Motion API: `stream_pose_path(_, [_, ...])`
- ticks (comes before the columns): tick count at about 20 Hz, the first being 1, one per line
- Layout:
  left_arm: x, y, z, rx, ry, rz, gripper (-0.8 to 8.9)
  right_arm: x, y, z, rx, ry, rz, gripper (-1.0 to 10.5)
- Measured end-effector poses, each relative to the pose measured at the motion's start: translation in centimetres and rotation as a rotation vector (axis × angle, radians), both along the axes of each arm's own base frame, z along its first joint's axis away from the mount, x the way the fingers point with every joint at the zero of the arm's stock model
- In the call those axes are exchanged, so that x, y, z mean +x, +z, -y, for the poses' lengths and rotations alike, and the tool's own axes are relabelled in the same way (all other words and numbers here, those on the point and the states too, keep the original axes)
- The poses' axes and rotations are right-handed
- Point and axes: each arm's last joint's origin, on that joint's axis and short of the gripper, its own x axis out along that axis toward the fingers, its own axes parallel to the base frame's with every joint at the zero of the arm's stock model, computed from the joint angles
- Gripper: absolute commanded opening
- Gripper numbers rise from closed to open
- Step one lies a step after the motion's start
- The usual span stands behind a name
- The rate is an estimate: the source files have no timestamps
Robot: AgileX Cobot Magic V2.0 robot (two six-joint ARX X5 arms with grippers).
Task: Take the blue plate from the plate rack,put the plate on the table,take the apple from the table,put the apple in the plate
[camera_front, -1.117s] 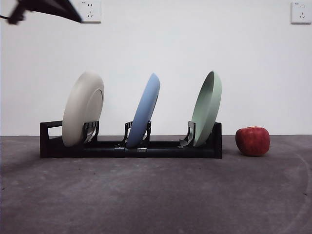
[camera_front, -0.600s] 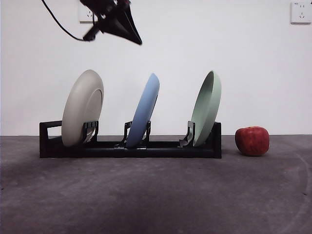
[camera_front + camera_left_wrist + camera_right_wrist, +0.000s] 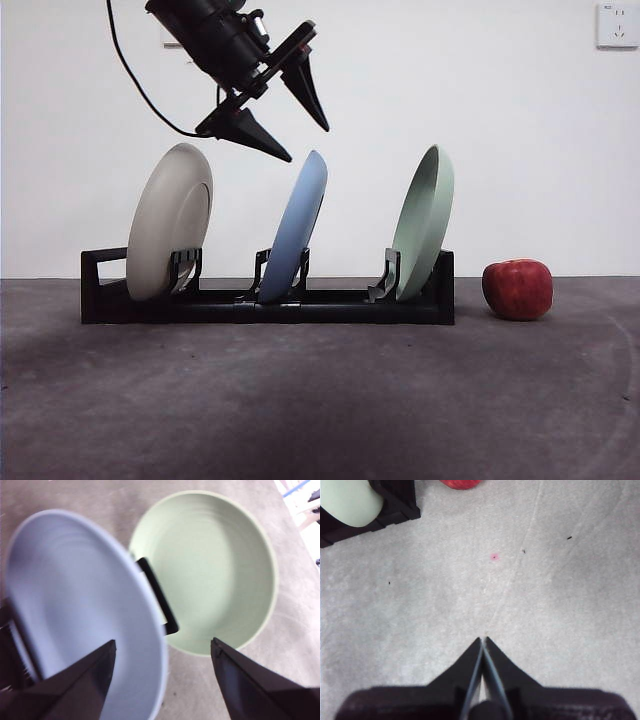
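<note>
The blue plate [image 3: 297, 228] stands on edge in the middle slot of the plate rack [image 3: 267, 300], leaning to the right, with a cream-white plate [image 3: 170, 221] in the slot toward the rack's looped end and a pale green plate [image 3: 425, 220] in the slot at the other end. The left gripper [image 3: 310, 143] hangs just above the blue plate's top rim, its two black jaws spread wide and holding nothing; one jaw points down between the cream-white plate and the blue one, the other above the blue plate's rim. In the left wrist view the blue plate [image 3: 80, 610] lies near and blurred, the pale green plate [image 3: 205, 570] beyond it. The apple [image 3: 518, 289] rests on the table [image 3: 320, 400] just right of the rack, apart from it. The right gripper [image 3: 483, 645] waits over bare table, jaws pressed together and empty. A white wall socket [image 3: 616, 24] shows at upper right; no writing can be read.
</note>
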Motion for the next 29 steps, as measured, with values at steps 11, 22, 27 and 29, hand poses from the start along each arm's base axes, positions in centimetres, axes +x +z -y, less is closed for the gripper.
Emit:
stream_pose_path(11, [0.0,0.3,1.1,0.06,0.059,0.088,3.13,0.0,0.0,0.0,-0.005,-0.003,0.002,0.0])
stream_pose_path(22, [0.1,-1.0,2.5,0.093,0.052,0.071,0.49,0.0,0.0,0.0,-0.007,-0.004,0.001,0.0])
stream_pose_path(27, [0.1,-1.0,2.5,0.094,0.052,0.072,0.21,0.0,0.0,0.0,-0.011,0.001,0.002,0.0])
stream_pose_path(29, [0.0,-1.0,2.6,0.085,0.052,0.063,-0.06,0.0,0.0,0.0,-0.015,0.007,0.003,0.0])
